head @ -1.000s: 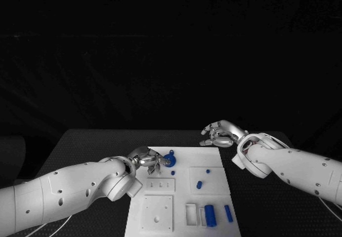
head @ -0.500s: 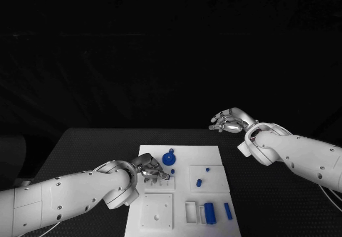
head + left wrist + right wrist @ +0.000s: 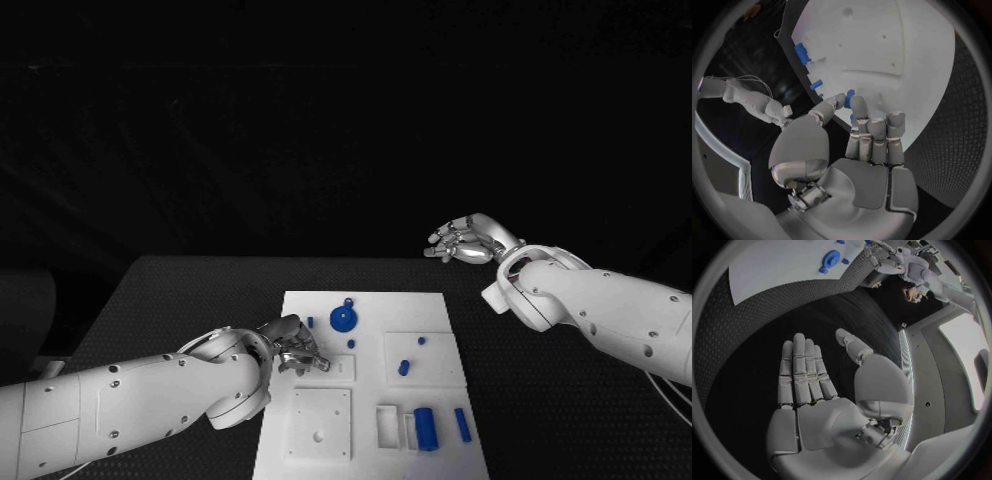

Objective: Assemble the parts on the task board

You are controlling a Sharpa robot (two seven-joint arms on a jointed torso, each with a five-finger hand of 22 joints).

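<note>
I've got the task board point(image 3: 368, 380) mid-table as my reference. Left hand point(image 3: 293, 346) sits over the board's left edge, about level with the middle of the board. In the left wrist view the left hand point(image 3: 857, 150) has its fingers point(image 3: 877, 131) curled, thumb tip meeting a fingertip around a small blue piece point(image 3: 849, 98); looks like a pinch on that piece, though most of it is hidden by the fingertips.

Right hand point(image 3: 464, 240) is off the board, past its far right corner, raised over the black table point(image 3: 188, 300). The right wrist view shows the right hand point(image 3: 826, 400) flat, fingers point(image 3: 799, 371) extended side by side, thumb out to the side, nothing in it.

Parts on the board: round blue part point(image 3: 343, 319) near the far edge, slightly left of centre, with a small blue peg point(image 3: 351, 343) just on the near side of it. The raised square panel on the board's right side holds a short blue pin point(image 3: 404, 368) and a smaller blue dot point(image 3: 421, 342) behind it. At the near right corner, a blue cylinder point(image 3: 426, 430) lies lengthwise next to a white slotted frame point(image 3: 387, 427), and a thin blue bar point(image 3: 462, 425) lies just to the right of the cylinder. A white square plate point(image 3: 319, 423) with small holes sits at the near left of the board.
</note>
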